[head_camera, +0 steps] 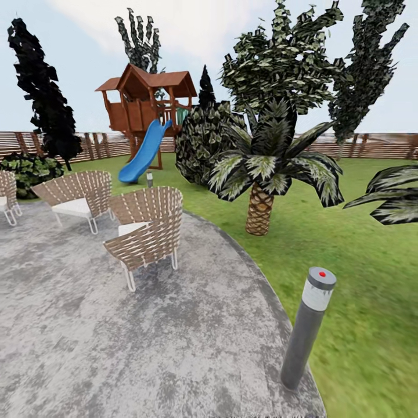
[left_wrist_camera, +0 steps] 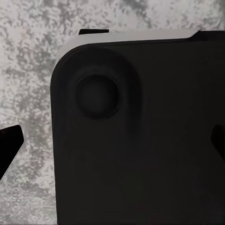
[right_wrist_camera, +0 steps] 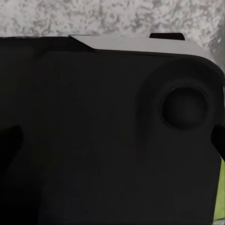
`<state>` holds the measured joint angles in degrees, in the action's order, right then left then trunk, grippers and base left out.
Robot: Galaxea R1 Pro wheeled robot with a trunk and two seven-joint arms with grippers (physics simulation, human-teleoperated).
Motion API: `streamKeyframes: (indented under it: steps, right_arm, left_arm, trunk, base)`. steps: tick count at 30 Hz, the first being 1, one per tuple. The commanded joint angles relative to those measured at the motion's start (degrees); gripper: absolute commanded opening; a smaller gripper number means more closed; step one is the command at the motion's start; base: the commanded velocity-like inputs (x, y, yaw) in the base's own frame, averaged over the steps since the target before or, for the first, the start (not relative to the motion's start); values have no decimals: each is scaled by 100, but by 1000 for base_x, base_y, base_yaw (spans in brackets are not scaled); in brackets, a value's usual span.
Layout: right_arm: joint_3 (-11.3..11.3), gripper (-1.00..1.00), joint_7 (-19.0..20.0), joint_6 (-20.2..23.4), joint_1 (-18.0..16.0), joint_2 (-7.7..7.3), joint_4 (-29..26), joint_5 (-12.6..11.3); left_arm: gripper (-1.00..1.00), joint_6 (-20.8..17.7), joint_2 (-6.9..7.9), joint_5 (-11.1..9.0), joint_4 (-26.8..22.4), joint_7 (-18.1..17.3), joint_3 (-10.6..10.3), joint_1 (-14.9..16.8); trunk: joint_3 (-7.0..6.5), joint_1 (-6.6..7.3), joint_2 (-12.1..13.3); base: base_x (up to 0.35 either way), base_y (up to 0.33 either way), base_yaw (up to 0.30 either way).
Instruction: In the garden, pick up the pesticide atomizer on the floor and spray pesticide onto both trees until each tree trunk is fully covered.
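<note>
Looking out from the head camera, we face the garden (head_camera: 360, 232): a green lawn closed off at the back by a brown slatted fence (head_camera: 377, 146). We stand on a mottled grey paved patio (head_camera: 145, 337) whose curved edge meets the grass on our right. A grey bollard light (head_camera: 307, 328) with a red dot on its cap stands at that edge, leaning slightly, its long axis running up toward the sky. Three woven chairs (head_camera: 148, 232) with white cushions sit on the paving to our left. Beyond them rises a wooden playhouse (head_camera: 145, 101) with a blue slide (head_camera: 142, 152) sloping down to the grass. A scaly-trunked palm (head_camera: 259, 212) grows upright on the lawn near the patio edge, with dark leafy trees behind it.

Both wrist cameras look down at a dark, rounded robot body panel (left_wrist_camera: 140, 140) with grey speckled paving around it. From these pictures we cannot tell whether our left and right grippers are spread or pressed together.
</note>
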<state>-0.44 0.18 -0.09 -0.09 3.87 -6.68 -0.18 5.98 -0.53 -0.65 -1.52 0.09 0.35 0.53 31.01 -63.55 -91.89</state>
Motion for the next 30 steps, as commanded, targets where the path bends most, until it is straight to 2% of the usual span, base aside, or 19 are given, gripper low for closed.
streamKeyframes:
  steps: [1, 26, 30]
  right_arm:
    - [0, 100, 0, 0, 0, 0, 0, 0]
    - [0, 100, 0, 0, 0, 0, -9, 0]
    - [0, 100, -7, 2, 0, -8, -393, 14]
  left_arm:
    - [100, 0, 0, 0, 1, 0, 0, 0]
    - [100, -1, 17, 4, -6, 7, -6, 15]
    - [100, -43, 83, 18, -6, 12, -16, 358]
  trunk:
    - [23, -23, -42]
    - [573, -572, -1044]
    - [663, -660, -1205]
  base:
    - [0, 0, -290]
    - [0, 0, -288]
    - [0, 0, -284]
